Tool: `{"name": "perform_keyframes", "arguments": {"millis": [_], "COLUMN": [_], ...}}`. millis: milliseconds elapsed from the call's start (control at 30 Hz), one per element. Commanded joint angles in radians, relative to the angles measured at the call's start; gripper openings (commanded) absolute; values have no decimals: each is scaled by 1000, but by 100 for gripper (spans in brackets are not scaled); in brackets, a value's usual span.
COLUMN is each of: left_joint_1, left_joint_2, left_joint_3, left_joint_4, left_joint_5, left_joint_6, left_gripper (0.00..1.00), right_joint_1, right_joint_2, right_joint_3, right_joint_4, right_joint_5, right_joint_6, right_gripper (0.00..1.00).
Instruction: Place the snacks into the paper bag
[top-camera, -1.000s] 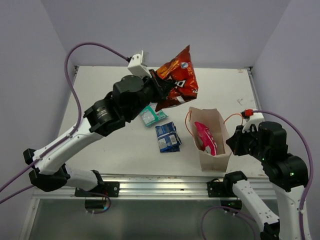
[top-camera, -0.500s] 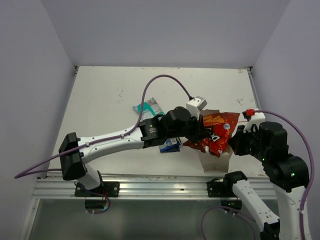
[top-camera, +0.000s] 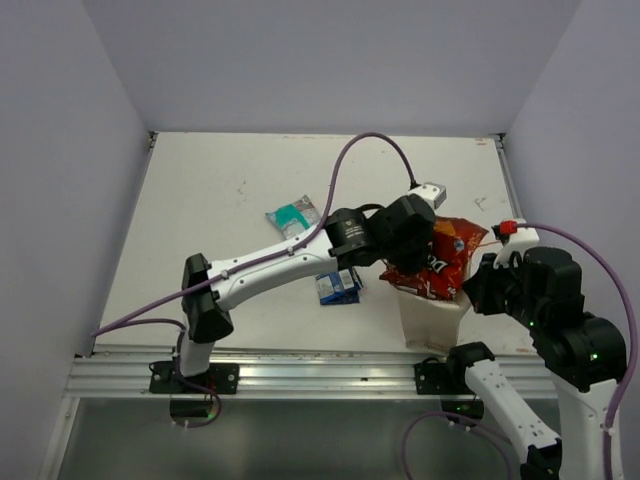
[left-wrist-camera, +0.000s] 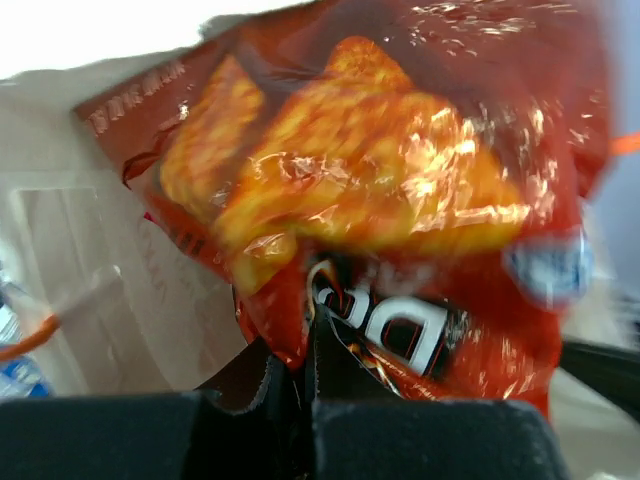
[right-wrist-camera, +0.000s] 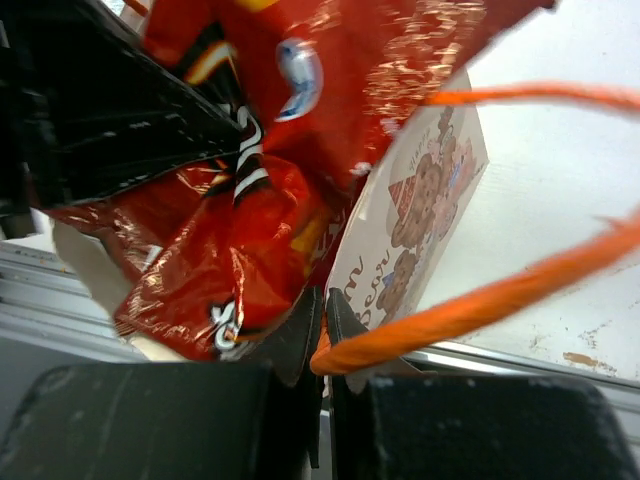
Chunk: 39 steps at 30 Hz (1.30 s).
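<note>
The red-orange Doritos packet (top-camera: 446, 262) (left-wrist-camera: 380, 190) (right-wrist-camera: 240, 240) lies tilted over the mouth of the beige paper bag (top-camera: 430, 318), partly inside it. My left gripper (top-camera: 420, 252) (left-wrist-camera: 305, 335) is shut on the packet's lower edge. My right gripper (top-camera: 476, 288) (right-wrist-camera: 325, 312) is shut on the bag's orange string handle (right-wrist-camera: 480, 300) at the bag's right rim, beside the printed bag wall (right-wrist-camera: 425, 215). A teal-and-white snack (top-camera: 292, 216) and a dark blue snack (top-camera: 338, 285) lie on the table left of the bag. The bag's inside is hidden by the Doritos packet.
The left arm (top-camera: 280, 268) stretches high across the table from its base to the bag, passing well above the dark blue snack. Walls close the table (top-camera: 200, 200) in at the back and both sides. A metal rail (top-camera: 320, 365) runs along the near edge.
The left arm has swung the Doritos packet from high over the table's back, down and rightward onto the bag's mouth. The right gripper has kept its hold and barely moved.
</note>
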Motion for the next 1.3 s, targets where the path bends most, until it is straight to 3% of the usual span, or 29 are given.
{"name": "perform_keyframes", "arguments": {"millis": [0,200,333,567,900,1033,1067,1100,1267], "left_joint_1": [-3,-3,-3,-3,-27,-30,-30,-30,-30], "left_joint_2": [98,71,60,215,322,301,278,264,104], "left_joint_3": [117,105,104,382,309,329,346,354,364], "left_joint_4": [-388,-512,-477,-466,-575,-513,-456,-424,-173], "left_joint_5": [-55,-102,-86,58,100,101,108,114,62], "left_joint_6": [23,29,91,167,185,194,196,196,194], "left_gripper": [0,0,0,0,0,0,4,18,34], "right_joint_1": [4,4,4,4,4,4,4,4,4], "right_joint_2": [-5,-15,-17,-9,-9,-8,-8,-8,-5], "right_joint_3": [63,81,70,61,41,32,29,26,12], "right_joint_4": [22,2,5,19,36,44,47,47,56], "right_joint_5": [-7,10,2,-4,-15,-21,-23,-23,-32], "right_joint_6": [7,3,1,0,-3,-5,-7,-7,-14], "right_gripper": [0,0,0,0,0,0,0,0,0]}}
